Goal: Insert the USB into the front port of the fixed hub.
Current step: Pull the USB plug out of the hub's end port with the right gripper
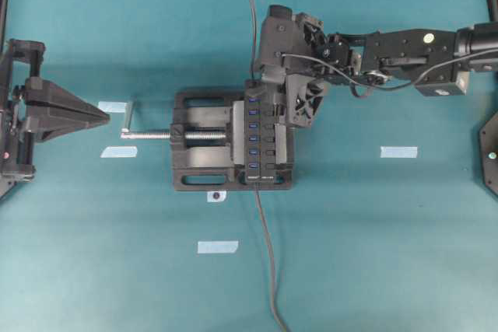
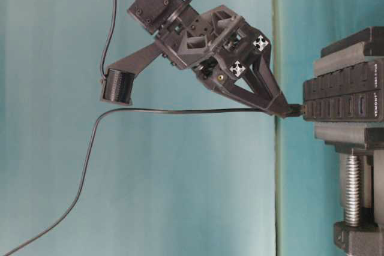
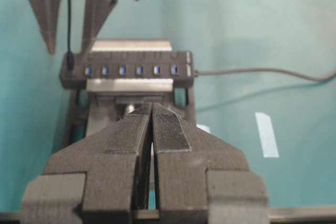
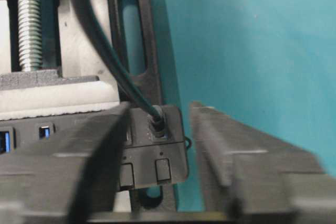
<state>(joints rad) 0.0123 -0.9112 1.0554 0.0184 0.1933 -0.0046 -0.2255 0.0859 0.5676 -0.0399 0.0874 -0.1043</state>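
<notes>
The fixed hub (image 1: 254, 138) is a black bar with blue ports, clamped in a vise. The USB plug (image 4: 157, 124) sits in the port at the hub's far end, and its thin cable (image 1: 249, 5) runs off the top edge. My right gripper (image 4: 160, 106) is open, with one finger on each side of the plug and hub end and a gap on both sides. The right finger (image 4: 226, 145) is blurred. From table level, the right gripper's tips (image 2: 287, 110) sit at the plug (image 2: 295, 110). My left gripper (image 3: 152, 109) is shut and empty, far left of the vise (image 1: 105, 114).
The black vise (image 1: 202, 169) has a silver screw (image 1: 156, 135) and handle pointing left. The hub's own cable (image 1: 268, 270) leaves toward the bottom edge. Pale tape strips lie on the teal table (image 1: 398, 152) (image 1: 217, 246) (image 1: 118, 152).
</notes>
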